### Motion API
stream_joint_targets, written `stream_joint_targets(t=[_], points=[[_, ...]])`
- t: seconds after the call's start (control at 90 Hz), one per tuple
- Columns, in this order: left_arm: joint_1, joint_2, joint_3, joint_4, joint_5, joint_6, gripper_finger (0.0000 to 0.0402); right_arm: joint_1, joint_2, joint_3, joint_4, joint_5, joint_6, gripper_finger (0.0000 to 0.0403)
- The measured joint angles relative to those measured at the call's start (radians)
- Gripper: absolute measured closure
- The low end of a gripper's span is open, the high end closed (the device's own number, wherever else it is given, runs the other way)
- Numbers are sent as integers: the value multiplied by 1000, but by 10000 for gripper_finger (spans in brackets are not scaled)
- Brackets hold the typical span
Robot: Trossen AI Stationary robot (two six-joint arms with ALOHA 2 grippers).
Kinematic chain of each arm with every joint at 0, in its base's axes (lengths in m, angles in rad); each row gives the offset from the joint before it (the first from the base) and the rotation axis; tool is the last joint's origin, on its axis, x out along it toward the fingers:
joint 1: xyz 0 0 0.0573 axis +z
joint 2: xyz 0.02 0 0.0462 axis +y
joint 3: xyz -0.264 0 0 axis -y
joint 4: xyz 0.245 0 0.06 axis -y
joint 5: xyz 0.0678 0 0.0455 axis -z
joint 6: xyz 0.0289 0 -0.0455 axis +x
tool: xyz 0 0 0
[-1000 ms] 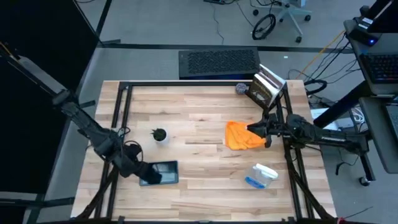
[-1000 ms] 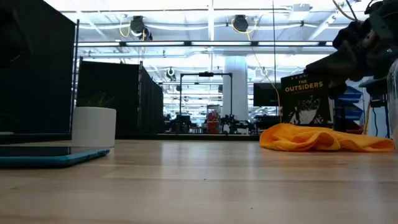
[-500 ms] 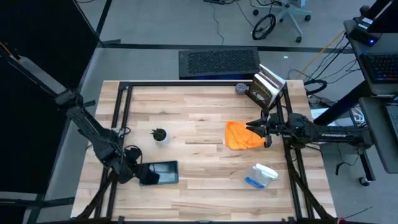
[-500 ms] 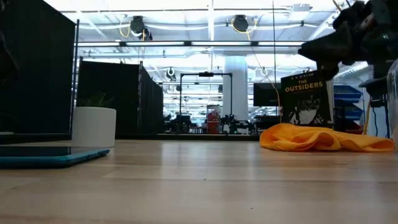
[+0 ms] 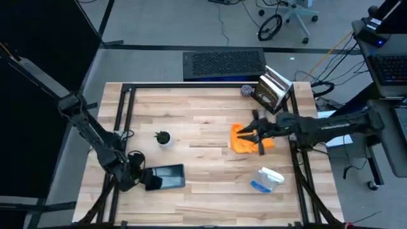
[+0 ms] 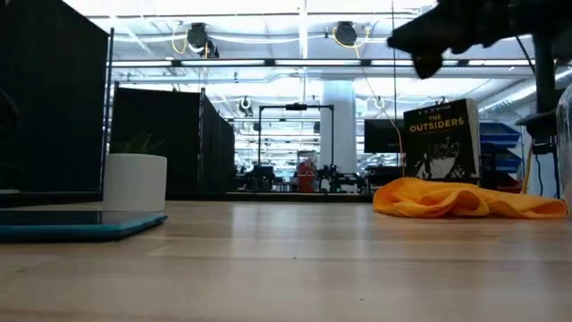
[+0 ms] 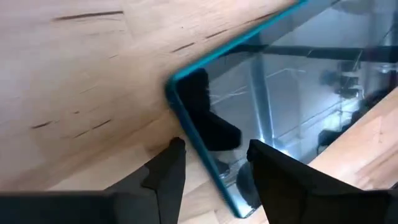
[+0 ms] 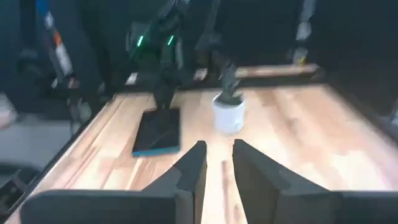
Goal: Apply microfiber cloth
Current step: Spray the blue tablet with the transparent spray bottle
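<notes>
Right pincer (image 5: 259, 135) above microfiber cloth (image 5: 245, 141), fingers slightly spread, empty. Descend straight, pinch raised fold. Left pincer (image 7: 211, 163) spread at tablet (image 5: 166, 177) edge.

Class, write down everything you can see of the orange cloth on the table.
The microfiber cloth is a small, bright orange piece of soft fabric, crumpled into a low rumpled heap rather than spread flat. It lies on the wooden table, on its right half, in front of the upright book. The right gripper hangs above it with its fingers apart; in the low view it is clear of the fabric. Only the table touches the cloth.
</notes>
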Motion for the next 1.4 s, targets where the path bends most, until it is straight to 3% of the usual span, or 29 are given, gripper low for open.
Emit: stream_joint_targets(t=[0.211, 0.411, 0.789, 1.056, 1.4], points=[[0, 36, 3, 23, -18, 25, 240, 107, 337, 231, -13, 52, -39, 339], [0, 39, 1, 40, -53, 74, 240, 123, 595, 438, -19, 73, -53, 339], [0, 41, -1, 41, -73, 107, 240, 171, 1019, 625, 17, 73, 1, 339], [1, 41, -3, 42, -128, 109, 240, 206, 1219, 723, 148, 80, 1, 339], [0, 42, -5, 52, -173, 115, 240, 209, 1282, 807, 154, 148, 4, 339]])
